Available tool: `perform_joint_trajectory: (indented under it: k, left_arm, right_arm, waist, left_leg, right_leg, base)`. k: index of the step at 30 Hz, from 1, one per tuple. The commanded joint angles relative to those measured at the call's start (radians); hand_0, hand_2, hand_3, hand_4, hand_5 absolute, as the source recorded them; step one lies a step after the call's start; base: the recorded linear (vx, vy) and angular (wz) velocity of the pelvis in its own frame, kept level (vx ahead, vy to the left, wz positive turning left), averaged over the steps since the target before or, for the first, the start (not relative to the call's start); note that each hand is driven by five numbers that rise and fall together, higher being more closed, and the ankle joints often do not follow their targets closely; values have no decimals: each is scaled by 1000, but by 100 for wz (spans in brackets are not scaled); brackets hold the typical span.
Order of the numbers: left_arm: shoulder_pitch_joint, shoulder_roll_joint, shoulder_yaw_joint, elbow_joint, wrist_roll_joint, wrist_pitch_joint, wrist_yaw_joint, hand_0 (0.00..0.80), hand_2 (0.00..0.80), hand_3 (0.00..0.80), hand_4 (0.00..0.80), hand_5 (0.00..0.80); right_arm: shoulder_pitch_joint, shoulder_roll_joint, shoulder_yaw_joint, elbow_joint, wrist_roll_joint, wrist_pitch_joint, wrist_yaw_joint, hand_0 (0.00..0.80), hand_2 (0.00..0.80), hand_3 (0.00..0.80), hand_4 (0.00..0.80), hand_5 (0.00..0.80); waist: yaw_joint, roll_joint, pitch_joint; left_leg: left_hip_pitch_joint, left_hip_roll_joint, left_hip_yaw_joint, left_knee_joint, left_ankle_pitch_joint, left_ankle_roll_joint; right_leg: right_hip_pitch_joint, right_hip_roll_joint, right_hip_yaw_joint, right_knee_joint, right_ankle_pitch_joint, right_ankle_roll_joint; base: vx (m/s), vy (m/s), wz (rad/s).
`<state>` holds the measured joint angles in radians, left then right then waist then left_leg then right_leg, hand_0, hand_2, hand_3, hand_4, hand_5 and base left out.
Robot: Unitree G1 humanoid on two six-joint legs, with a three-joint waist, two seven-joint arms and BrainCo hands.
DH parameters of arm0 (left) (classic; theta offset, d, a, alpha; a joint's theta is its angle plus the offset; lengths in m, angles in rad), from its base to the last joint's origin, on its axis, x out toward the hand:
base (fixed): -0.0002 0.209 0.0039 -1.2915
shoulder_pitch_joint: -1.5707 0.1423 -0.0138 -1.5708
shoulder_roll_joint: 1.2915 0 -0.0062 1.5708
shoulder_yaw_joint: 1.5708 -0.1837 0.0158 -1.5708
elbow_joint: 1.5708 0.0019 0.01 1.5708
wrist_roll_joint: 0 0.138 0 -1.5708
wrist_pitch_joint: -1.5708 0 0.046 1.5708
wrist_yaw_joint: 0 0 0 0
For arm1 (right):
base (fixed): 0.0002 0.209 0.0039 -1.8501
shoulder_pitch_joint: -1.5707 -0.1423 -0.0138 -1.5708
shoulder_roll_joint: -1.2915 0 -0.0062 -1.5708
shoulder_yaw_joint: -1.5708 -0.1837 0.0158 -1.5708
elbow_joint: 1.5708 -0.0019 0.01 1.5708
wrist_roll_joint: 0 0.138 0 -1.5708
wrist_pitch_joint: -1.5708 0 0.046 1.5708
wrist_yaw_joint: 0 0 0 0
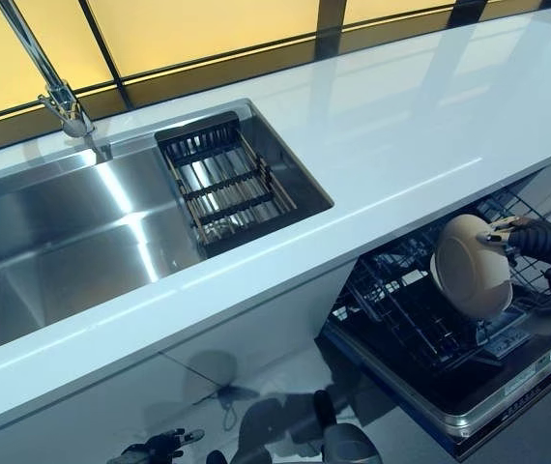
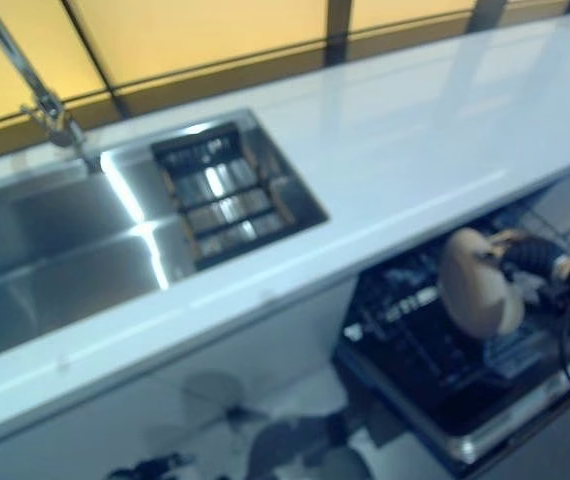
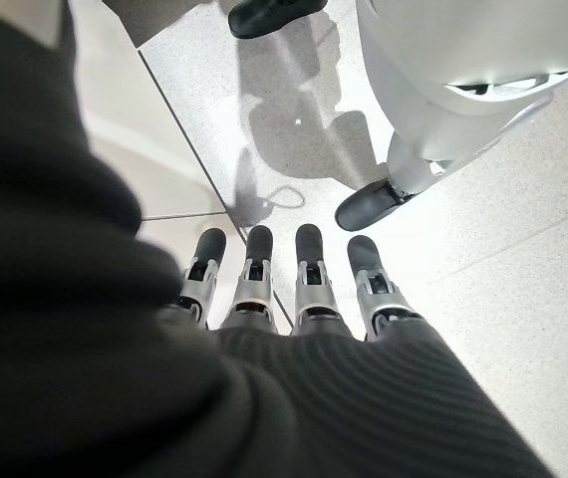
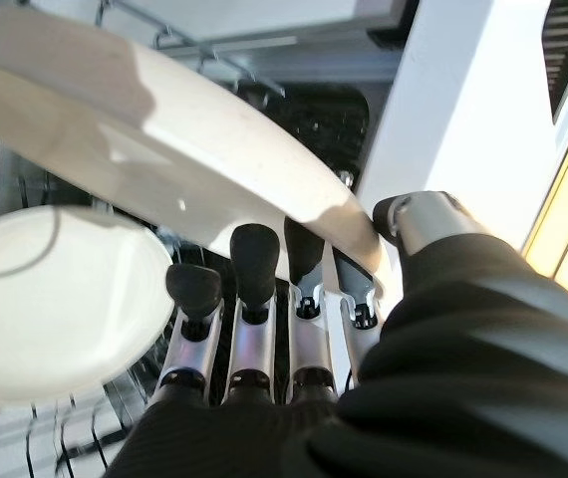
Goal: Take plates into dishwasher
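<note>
Pinched at its rim between thumb and fingers of the right hand (image 1: 536, 237), a cream plate (image 1: 469, 266) is held on edge, likely for slotting into the dishwasher rack (image 1: 401, 319). The left hand (image 3: 294, 289) is kept low, fingers straight and empty.

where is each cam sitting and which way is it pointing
Left eye view: on the head, looking down at the countertop, sink and open dishwasher rack; right hand holds a plate.
Right eye view: same scene from a slightly different spot.
Left wrist view: along the left hand, straight fingers, toward the floor.
Right wrist view: along the right hand pinching the plate, shared with the eye views, above a second plate.
</note>
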<state>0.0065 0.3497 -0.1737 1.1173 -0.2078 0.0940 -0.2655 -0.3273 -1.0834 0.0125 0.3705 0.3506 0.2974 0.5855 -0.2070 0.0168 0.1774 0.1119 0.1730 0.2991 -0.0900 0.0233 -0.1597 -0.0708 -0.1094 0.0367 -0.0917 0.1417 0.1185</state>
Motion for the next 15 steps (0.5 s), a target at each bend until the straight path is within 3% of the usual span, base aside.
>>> perform_joint_trajectory:
  k: [1,15]
  left_arm:
    - [-31,47,21,31,22,-2,-6,0,0,0,0,0]
    - [-42,43,25,-6,0,12,-3,0,0,0,0,0]
  right_arm:
    - [-30,51,-2,-56,-27,-12,0,800,800,800,800,800]
    - [-14,145,61,4,-98,-12,-1,800,800,800,800,800]
  waist:
    - [-2,-64,-9]
    - [23,-47,12]
  left_leg:
    - [72,12,-34,3,-37,39]
    - [62,10,-57,3,-31,38]
  right_leg:
    - [16,-70,-9,4,7,74]
    - [20,-80,-21,4,6,73]
  base:
    - [0,0,0]
    - [0,0,0]
